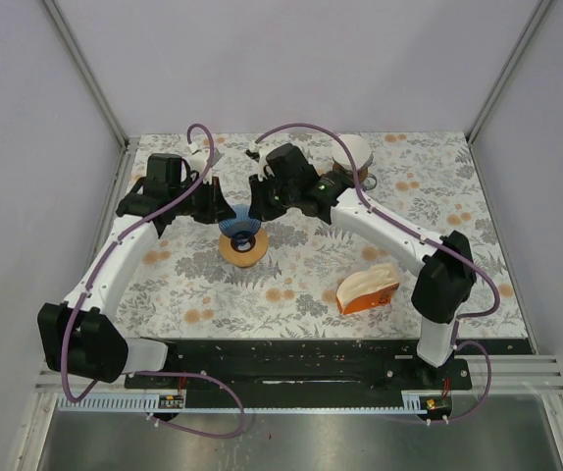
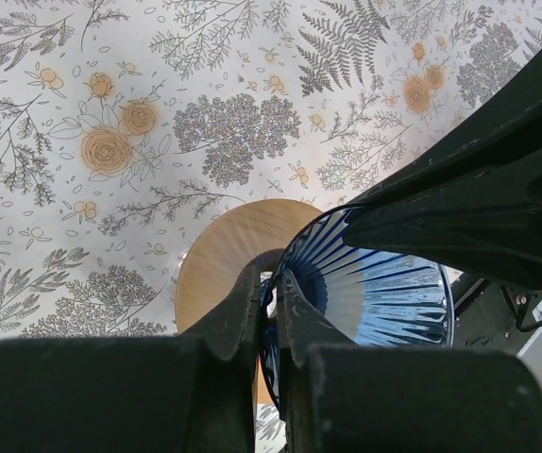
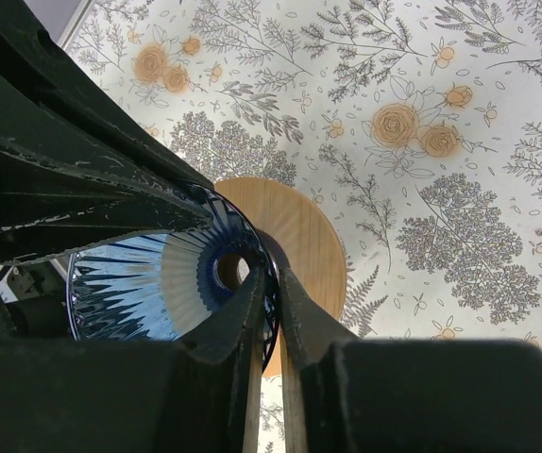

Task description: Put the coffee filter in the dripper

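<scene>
No coffee filter could be seen inside the dripper (image 3: 120, 283); the pale fan beside the centre hole was the wooden base showing through the ribbed blue wall. The dripper was held above its round wooden base (image 3: 299, 226) near the middle of the floral table (image 3: 460, 113).

Both arms met over it from opposite sides. The left gripper (image 2: 271, 288) was closed down on the dripper's rim, one finger outside the wall and one inside. The right gripper (image 3: 271, 283) was pinched on the opposite part of the rim in the same way, its fingers nearly together with only the thin wall between them. An orange-and-white wedge-shaped pack (image 1: 368, 289) lay well apart on the right side of the table.

The task did not look close to done, and the risk lay in the release. An inner finger lifting out could snag the wall and drag the dripper with it. Uneven pulls from the two arms could tilt the dripper or set it crooked on its base. With both wrists crowded over one small rim, a careless retreat could also knock them together.
</scene>
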### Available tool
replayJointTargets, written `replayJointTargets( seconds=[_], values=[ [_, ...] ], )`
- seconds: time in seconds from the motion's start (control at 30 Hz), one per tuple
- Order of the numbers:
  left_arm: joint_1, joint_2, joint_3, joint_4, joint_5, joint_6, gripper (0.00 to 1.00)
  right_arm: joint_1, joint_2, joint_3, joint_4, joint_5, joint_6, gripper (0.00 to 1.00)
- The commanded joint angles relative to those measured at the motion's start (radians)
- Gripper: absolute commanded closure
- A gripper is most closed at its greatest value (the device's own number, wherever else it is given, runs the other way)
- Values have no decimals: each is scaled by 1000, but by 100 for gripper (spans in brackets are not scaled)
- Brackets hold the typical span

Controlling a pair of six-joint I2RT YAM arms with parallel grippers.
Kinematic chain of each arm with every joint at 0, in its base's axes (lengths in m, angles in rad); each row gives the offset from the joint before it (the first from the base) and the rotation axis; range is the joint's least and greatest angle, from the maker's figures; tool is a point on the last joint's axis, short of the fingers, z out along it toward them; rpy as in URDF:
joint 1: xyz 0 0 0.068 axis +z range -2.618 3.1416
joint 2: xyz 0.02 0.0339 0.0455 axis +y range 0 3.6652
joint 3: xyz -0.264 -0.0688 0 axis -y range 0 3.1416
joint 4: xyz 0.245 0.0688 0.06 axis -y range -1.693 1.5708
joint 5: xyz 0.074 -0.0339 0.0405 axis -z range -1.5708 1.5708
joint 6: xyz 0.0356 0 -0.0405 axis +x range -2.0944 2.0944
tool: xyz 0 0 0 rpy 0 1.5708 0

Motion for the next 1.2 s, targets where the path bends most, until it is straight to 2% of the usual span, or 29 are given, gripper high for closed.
replayJointTargets(
  seconds=[0.0, 0.4, 0.63, 0.9, 1.17],
  values=[
    [8, -15, -10, 89, 21, 17, 100, 14, 13, 54, 27, 10, -53, 93],
    [12, 1, -131, 121, -2, 64, 100, 24, 45, 24, 30, 12, -96, 100],
    [11, 2, -197, 138, -10, 113, 100, 34, 44, -35, 37, 10, -117, 100],
    [-15, -2, -297, 180, -106, 204, 100, 72, 57, -95, 57, 15, -176, 100],
    [-15, 31, -328, 184, -123, 204, 100, 72, 76, -158, 54, 2, -162, 100]
  ],
)
